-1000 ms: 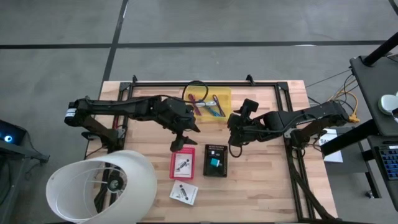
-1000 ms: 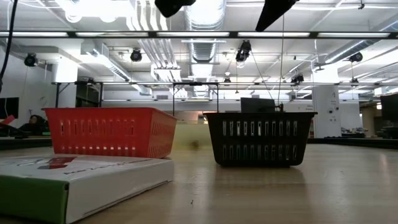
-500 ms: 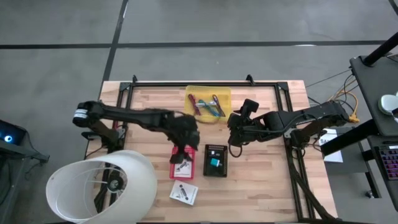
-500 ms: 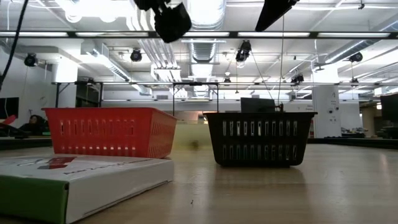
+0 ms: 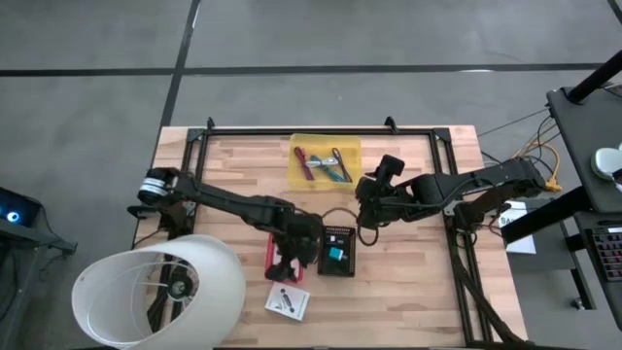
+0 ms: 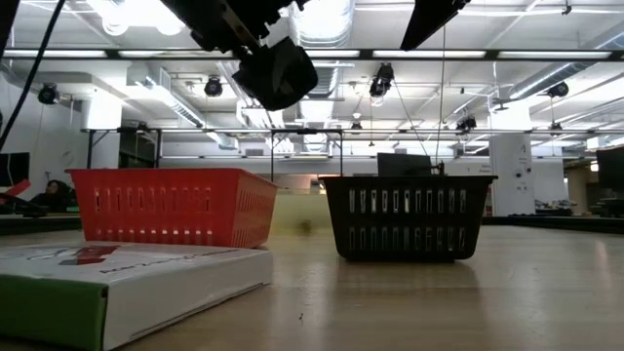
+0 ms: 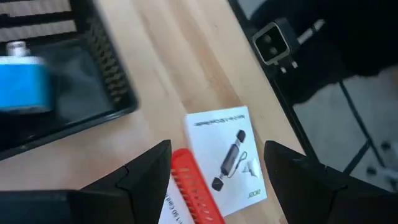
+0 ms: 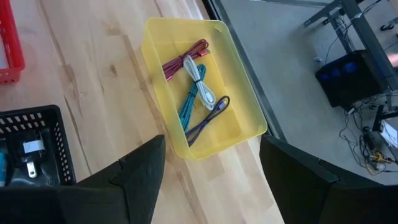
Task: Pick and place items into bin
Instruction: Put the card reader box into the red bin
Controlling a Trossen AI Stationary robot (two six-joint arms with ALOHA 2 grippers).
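**Status.** Left gripper point(image 5: 288, 264) sits low-centre in the high view, over the red bin point(image 5: 273, 255), fingers wide, nothing between them. Right gripper point(image 5: 366, 216) waits right of centre, just above the black bin point(image 5: 337, 251); fingers also wide, empty.

**Item locations.**
- White box point(image 7: 226, 157): flat on the tabletop point(image 5: 408, 282), bottom centre of the left wrist view, just beside the red bin's rim. In the high view it lies below the red bin.
- Second item appears to lie inside the red bin, largely hidden by the arm.
- Cables point(image 8: 194, 90), red, teal, purple and white: in the yellow tray point(image 8: 242, 118), upper centre of the right wrist view.
- Blue block point(image 7: 23, 84): already in the black bin.

**Handling, est.**
- Box: light, prob. stiff w/ slick printed face. Lying flat, but its sides stand proud; pinch across the short sides. Risk: fingers skate off.
- Cables: soft, floppy, light; grab mid-bundle where strands cross. May drag neighbours along.
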